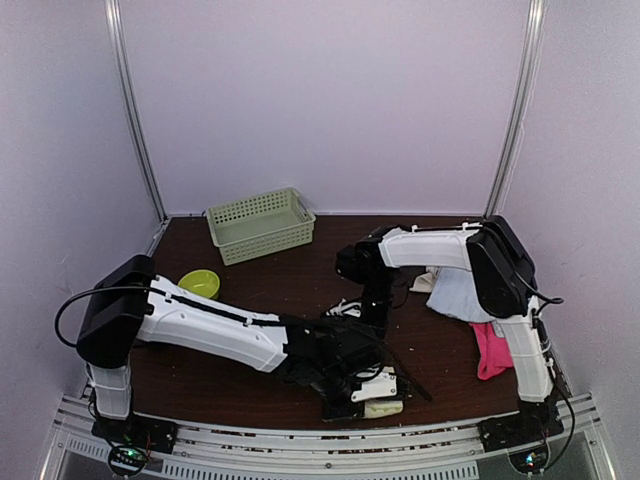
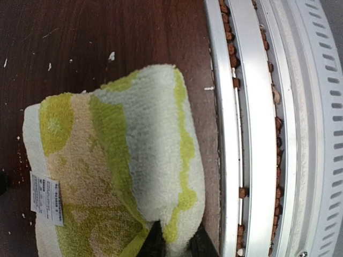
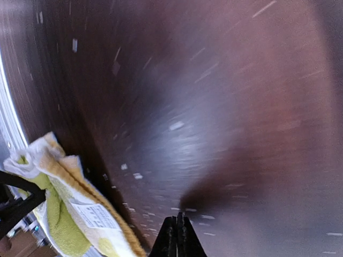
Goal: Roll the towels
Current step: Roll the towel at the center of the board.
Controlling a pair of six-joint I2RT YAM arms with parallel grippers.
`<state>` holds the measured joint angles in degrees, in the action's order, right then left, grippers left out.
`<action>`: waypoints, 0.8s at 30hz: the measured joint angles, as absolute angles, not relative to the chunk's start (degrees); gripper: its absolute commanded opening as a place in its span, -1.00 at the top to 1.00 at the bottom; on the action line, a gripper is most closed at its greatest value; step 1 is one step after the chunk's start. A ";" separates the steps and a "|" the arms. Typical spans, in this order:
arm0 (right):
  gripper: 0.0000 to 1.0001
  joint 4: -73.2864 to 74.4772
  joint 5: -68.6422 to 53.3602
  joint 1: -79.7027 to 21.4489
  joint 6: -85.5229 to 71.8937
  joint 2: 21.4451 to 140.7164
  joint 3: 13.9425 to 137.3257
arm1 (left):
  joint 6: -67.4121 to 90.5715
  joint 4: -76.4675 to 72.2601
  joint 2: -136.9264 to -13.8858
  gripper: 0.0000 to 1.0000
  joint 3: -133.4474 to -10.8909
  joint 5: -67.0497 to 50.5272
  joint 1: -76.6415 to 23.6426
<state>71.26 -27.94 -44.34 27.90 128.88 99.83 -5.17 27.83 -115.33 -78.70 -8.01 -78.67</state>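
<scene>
Lime towel (image 2: 118,160) at worktop (image 1: 300,285) near edge, looks part-rolled; left claw (image 2: 177,242) pinches its edge. Right claw (image 3: 177,233) closed, empty. Blue towel (image 1: 455,295) and pink towel (image 1: 490,350) lie unrolled at right.

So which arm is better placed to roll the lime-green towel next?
Left. The left gripper pinches the edge of the lime-green towel. The right gripper is shut and empty, above the table beside that towel.

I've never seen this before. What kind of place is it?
Probably a robot test booth: plain white walls box in a dark table, and two robot arms are bolted to a metal rail.
</scene>
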 measured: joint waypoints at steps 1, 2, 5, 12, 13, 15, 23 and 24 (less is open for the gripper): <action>0.82 70.26 -28.29 -43.55 27.75 128.92 101.25 | -5.17 28.49 -115.66 0.72 -79.31 -9.32 -78.13; 0.80 69.63 -28.40 -42.48 27.44 128.73 102.76 | -5.17 29.12 -116.07 0.72 -80.01 -10.79 -77.52; 0.72 68.12 -28.62 -37.21 25.82 125.89 109.38 | -5.06 31.38 -117.82 0.71 -82.48 -16.19 -75.37; 0.51 59.66 -29.95 -26.22 22.28 97.36 115.35 | -4.29 34.04 -123.74 0.78 -87.57 -32.73 -69.41; 0.48 57.87 -32.36 -26.48 22.70 91.18 113.69 | -4.10 34.48 -124.95 0.78 -88.51 -35.79 -68.45; 0.47 56.51 -38.13 -27.90 24.38 82.02 110.04 | -3.60 34.89 -126.89 0.78 -89.80 -40.82 -66.94; 0.51 58.52 -46.19 -41.80 35.27 66.41 82.61 | -0.47 35.57 -133.88 0.79 -93.19 -58.00 -62.96; 0.51 58.94 -45.15 -43.33 36.36 67.57 79.26 | -0.16 35.70 -134.37 0.79 -93.43 -59.09 -62.76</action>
